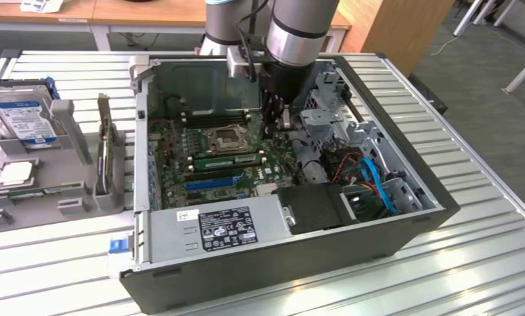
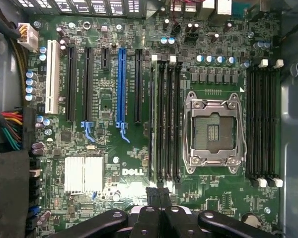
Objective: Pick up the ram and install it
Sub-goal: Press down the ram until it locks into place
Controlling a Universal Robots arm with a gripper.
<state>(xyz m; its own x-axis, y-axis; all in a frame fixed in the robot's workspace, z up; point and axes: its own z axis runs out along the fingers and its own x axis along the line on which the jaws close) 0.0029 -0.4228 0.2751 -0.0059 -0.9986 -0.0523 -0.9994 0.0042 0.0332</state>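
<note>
The ram (image 1: 228,160) is a narrow green stick standing in a black memory slot beside the CPU socket (image 1: 225,138), inside the open computer case (image 1: 289,263). From the wrist view it appears edge-on as a thin pale strip (image 2: 153,124) in the outermost slot of the bank next to the socket (image 2: 212,131). My gripper (image 1: 275,117) hangs inside the case over the motherboard, just off one end of that slot bank. Its black fingertips (image 2: 159,193) are pressed together, shut, with nothing visible between them.
A grey fixture (image 1: 70,197) on the exterior view's left holds a hard drive (image 1: 24,118), a CPU chip (image 1: 15,173) and an upright green card (image 1: 104,155). The power supply (image 1: 218,227), drive cage (image 1: 333,122) and blue cables (image 1: 381,187) crowd the case. The blue slot (image 2: 121,84) stands empty.
</note>
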